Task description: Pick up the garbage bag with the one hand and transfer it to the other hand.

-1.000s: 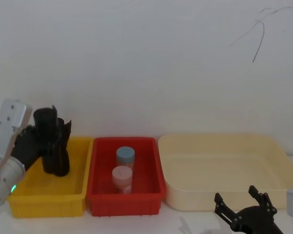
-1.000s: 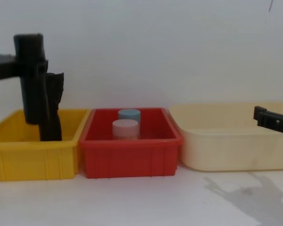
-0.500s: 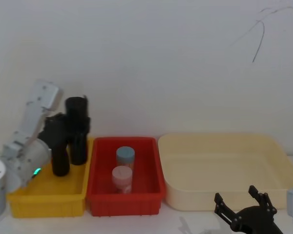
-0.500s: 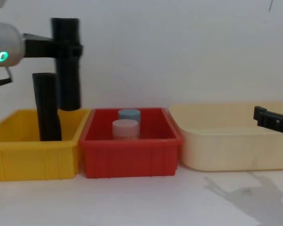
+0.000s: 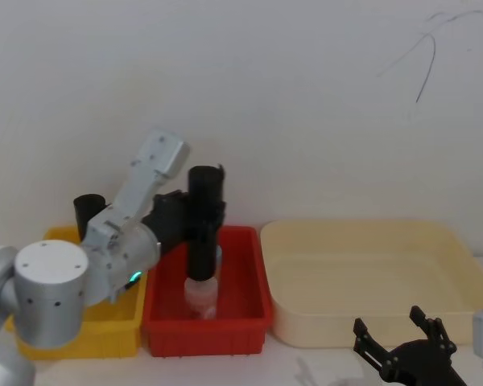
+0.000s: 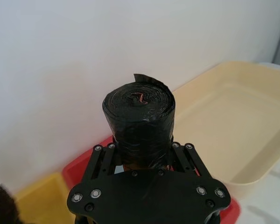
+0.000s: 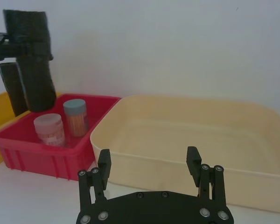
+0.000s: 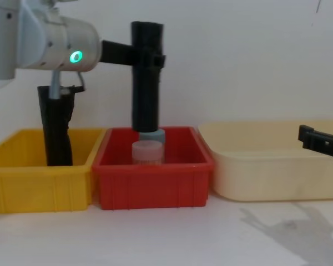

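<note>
Garbage bag [image 8: 146, 83], an upright black roll, hangs clamped in the left gripper [image 8: 148, 55], with lidded jars [image 8: 148, 151] in a red bin [image 8: 152, 185] directly below. Handover looks next: the right gripper [image 7: 148, 156], spread wide, waits well apart, low before the cream tray [image 8: 266, 177]. A second roll [image 8: 55, 130] stands behind in the yellow bin [image 8: 39, 185].
</note>
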